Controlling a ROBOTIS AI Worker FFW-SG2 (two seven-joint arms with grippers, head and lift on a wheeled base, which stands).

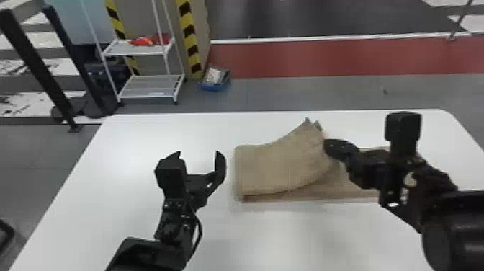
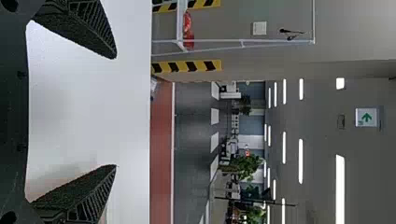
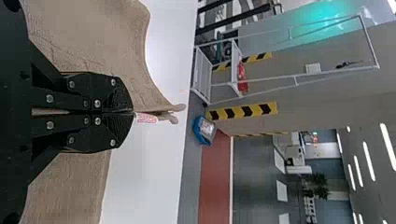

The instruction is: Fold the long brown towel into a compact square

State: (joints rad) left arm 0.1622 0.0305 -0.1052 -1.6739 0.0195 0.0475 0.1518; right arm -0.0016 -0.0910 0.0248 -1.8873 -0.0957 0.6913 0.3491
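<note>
The brown towel (image 1: 275, 167) — raised edge pinched in our right gripper (image 1: 329, 148), near our gaping left gripper (image 1: 199, 155) — looks partly folded.

Premises: large indoor hall of workshop or lab type; exact use cannot be confirmed. Noted in evidence: yellow-and-black hazard striping (image 1: 189, 39), red floor lane (image 1: 324, 57), white open rack (image 1: 149, 87), white worktop (image 1: 108, 180), ceiling strip lights (image 2: 340, 186), green arrow sign (image 2: 366, 117), leafy plants (image 2: 247, 167) farther off.
</note>
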